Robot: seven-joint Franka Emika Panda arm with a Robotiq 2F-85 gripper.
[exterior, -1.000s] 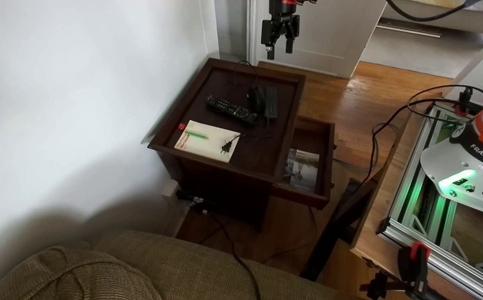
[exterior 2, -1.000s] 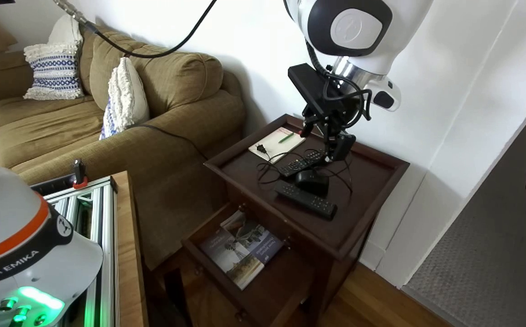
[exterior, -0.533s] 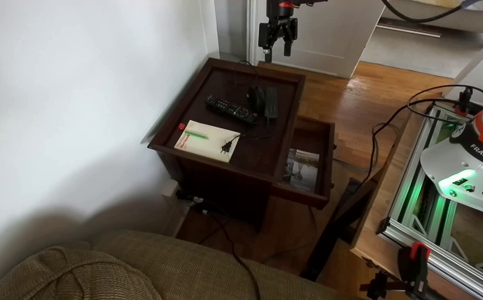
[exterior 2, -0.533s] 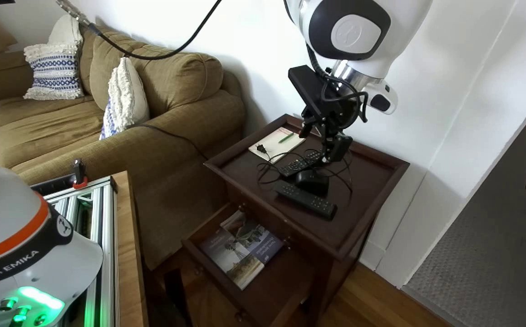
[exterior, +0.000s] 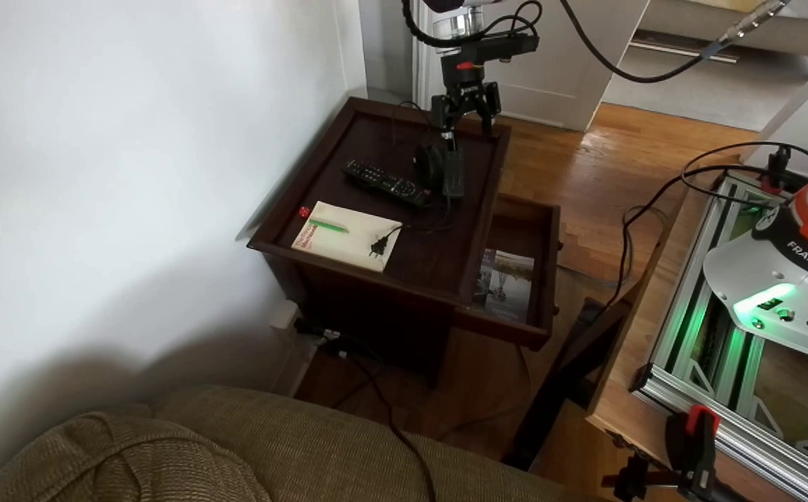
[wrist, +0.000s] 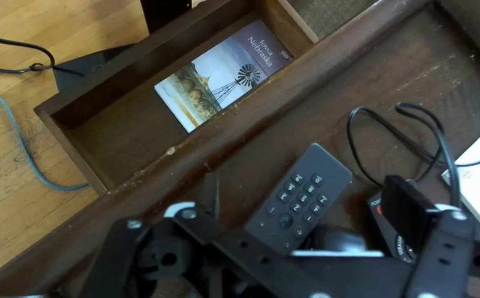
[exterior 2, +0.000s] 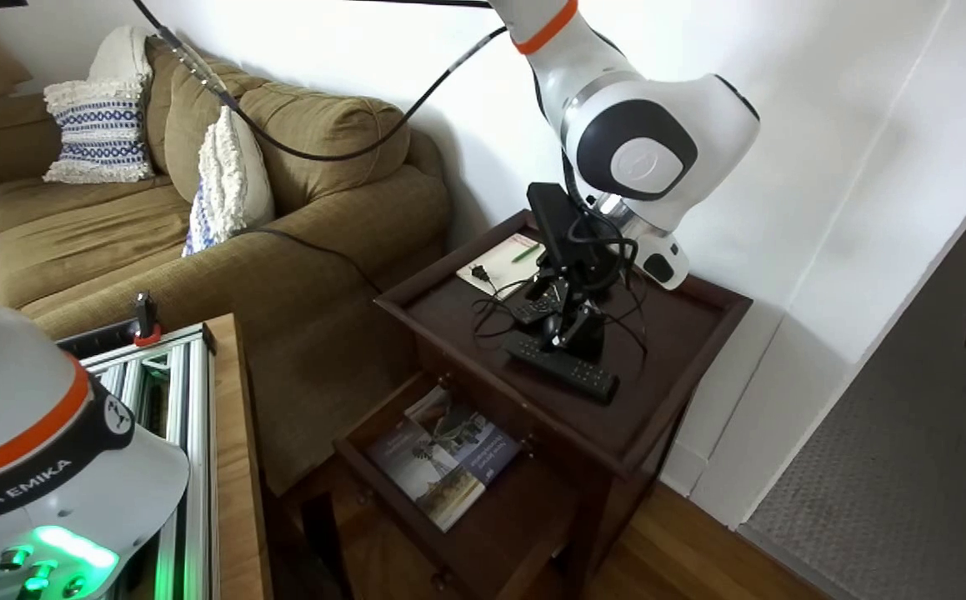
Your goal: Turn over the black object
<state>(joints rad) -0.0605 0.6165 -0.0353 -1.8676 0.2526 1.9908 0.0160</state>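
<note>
Three dark things on the side table could be the black object: a plain slim remote [exterior: 454,178] lying buttons up, a rounded black device [exterior: 427,166] with a cord, and a longer many-button remote [exterior: 385,183]. In the wrist view the slim remote [wrist: 291,207] lies between my fingers, partly covered by the gripper; the rounded device [wrist: 339,239] and longer remote [wrist: 382,223] are mostly hidden. My gripper [exterior: 470,136] is open and empty, pointing down over the slim remote [exterior 2: 566,368] in an exterior view. The fingers [wrist: 306,200] are wide apart. I cannot tell its exact height.
The side table [exterior: 438,268] has a raised rim and an open drawer [exterior 2: 499,550] holding booklets. A white book [exterior: 355,240] with a green pen and a plug lies on the tabletop. A loose black cord [wrist: 393,128] curls beside the remotes. The wall stands behind.
My gripper has come down from above the table's far edge to just over the slim remote, staying open. The things on the table have not moved.
</note>
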